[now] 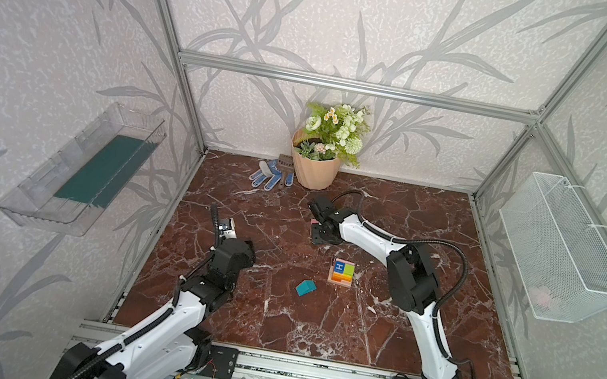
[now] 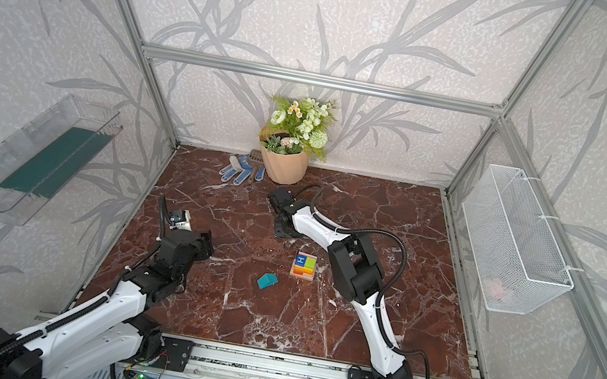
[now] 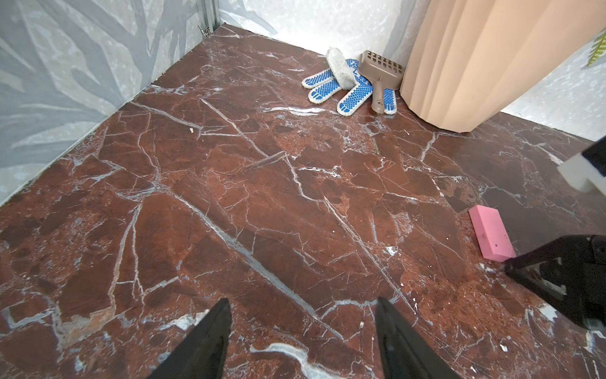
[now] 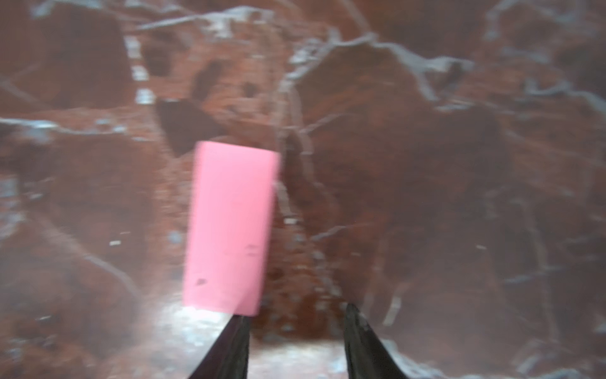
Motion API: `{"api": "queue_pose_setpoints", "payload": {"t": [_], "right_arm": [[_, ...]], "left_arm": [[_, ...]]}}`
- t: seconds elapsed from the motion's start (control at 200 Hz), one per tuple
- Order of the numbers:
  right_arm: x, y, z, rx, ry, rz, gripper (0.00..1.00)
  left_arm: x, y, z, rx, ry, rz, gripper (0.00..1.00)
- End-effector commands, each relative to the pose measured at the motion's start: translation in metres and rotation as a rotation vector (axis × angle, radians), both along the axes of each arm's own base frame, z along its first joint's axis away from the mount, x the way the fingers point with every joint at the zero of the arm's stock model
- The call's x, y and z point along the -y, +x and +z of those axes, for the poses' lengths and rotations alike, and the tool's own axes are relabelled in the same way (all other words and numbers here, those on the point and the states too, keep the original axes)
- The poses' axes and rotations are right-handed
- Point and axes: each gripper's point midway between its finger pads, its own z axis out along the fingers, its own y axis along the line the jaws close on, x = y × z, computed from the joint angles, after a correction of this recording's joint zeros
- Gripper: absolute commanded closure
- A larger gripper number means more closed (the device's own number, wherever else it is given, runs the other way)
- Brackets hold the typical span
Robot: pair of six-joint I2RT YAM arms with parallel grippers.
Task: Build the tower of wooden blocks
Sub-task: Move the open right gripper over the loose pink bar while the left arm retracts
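Lying nearest on red marble top (image 1: 270,319): teal house-shaped wood block (image 1: 306,287). Sitting just beyond: small square multicolour block stack (image 1: 341,273), w/ blue H cube (image 1: 339,266) + green cube (image 1: 349,268) on top. Hovering farther back: L gripper (image 3: 301,303), jaws spread, gripping nothing. Hovering farthest: R gripper (image 4: 295,311), jaws parted, empty, one tip at end of flat pink oblong wood block (image 4: 229,229).

- Beige flowerpot (image 1: 315,173) with flowers, upper middle, on the marble surface (image 1: 272,311).
- Blue-white gloves (image 1: 267,176) and brown scoop (image 3: 380,70) just left of it.
- Clear bin (image 1: 40,188) middle left; wire basket (image 1: 565,249) middle right.
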Motion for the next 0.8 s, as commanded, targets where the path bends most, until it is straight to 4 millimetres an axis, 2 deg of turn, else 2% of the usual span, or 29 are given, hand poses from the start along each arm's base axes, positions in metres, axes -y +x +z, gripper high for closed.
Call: {"api": "queue_pose_setpoints", "payload": {"t": [0.0,0.14,0.35,0.515,0.795], "right_arm": [[0.026,0.0,-0.002,-0.015,-0.031,-0.047,0.54],[0.035,0.002,0.002,-0.018,-0.014,-0.055,0.54],[-0.01,-0.022,0.02,0.044,0.032,0.084,0.39],[-0.031,-0.025,0.004,-0.001,0.029,0.095,0.34],[-0.034,-0.011,-0.019,-0.029,-0.019,0.041,0.34]], "left_arm": [[-0.001,0.002,0.003,0.016,-0.003,0.003,0.3],[0.0,0.001,0.003,0.018,-0.006,-0.003,0.31],[0.0,0.001,0.003,0.021,-0.006,-0.002,0.3],[-0.001,0.0,0.004,0.027,-0.009,-0.002,0.31],[0.0,-0.002,0.004,0.035,-0.014,-0.006,0.31]]}}
